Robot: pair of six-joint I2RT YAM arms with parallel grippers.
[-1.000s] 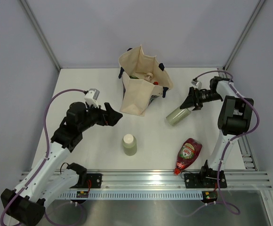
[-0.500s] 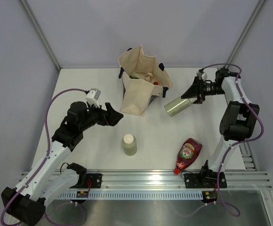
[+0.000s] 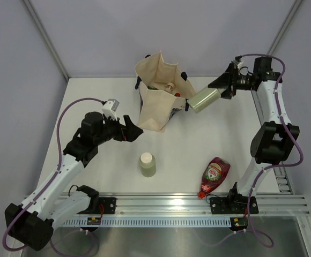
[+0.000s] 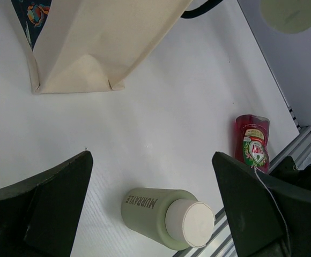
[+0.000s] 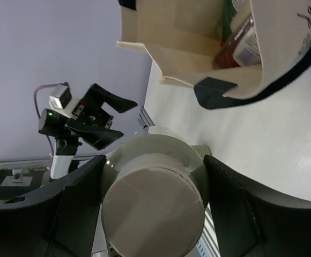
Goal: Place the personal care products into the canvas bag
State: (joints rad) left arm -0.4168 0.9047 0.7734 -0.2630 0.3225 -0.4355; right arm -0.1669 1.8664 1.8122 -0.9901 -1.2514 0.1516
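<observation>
Left wrist view is showing "MURRAYLE" on the standing bottle (image 4: 161, 217); left fingers (image 4: 43, 203) are gaping, right fingers (image 5: 80, 206) gripping a sage bottle (image 3: 204, 100) slanting toward the bag (image 3: 155, 107).

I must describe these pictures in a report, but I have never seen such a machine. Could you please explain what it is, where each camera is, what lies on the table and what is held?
These are two robot arms fixed at the near edge of a white table, each ending in a two-finger gripper. The wide picture comes from a camera above and behind them; the other two come from a camera on each wrist. The right gripper holds a pale green bottle in the air beside the top of the canvas bag, which already contains some bottles. The left gripper is open and empty. On the table are a second pale green bottle and a dark-red bottle.
</observation>
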